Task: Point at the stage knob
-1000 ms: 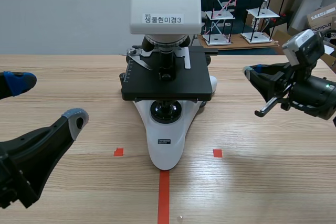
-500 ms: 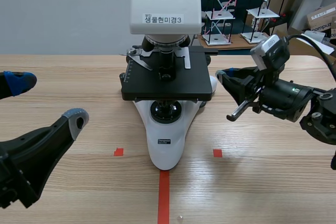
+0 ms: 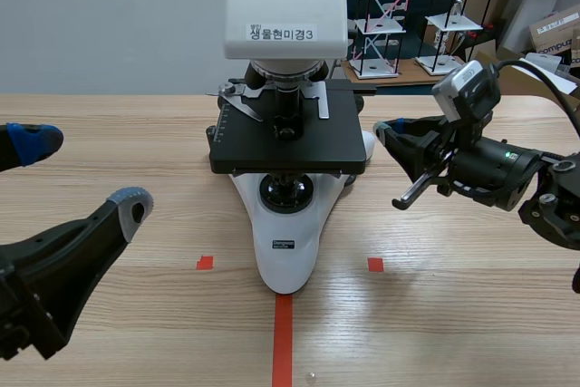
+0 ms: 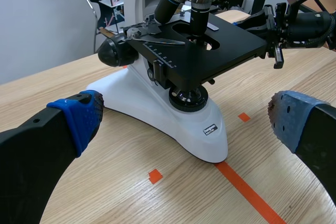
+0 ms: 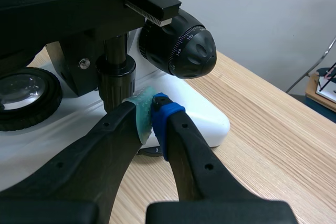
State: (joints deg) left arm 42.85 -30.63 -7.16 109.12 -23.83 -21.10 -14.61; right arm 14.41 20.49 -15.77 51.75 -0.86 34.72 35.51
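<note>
Stage knob (image 5: 116, 80): the black post hanging under the flat stage of the microscope (image 3: 285, 251).
Left arm (image 3: 54, 260): low over the table (image 3: 453, 314), jaws wide apart, holding nothing.
Right arm (image 3: 489, 169): jaws pressed together, tips right at the knob (touching it, I think).
Job: the pointing looks done, with little left to do.
Cardboard box (image 3: 555, 29): far back, inside hidden.
</note>
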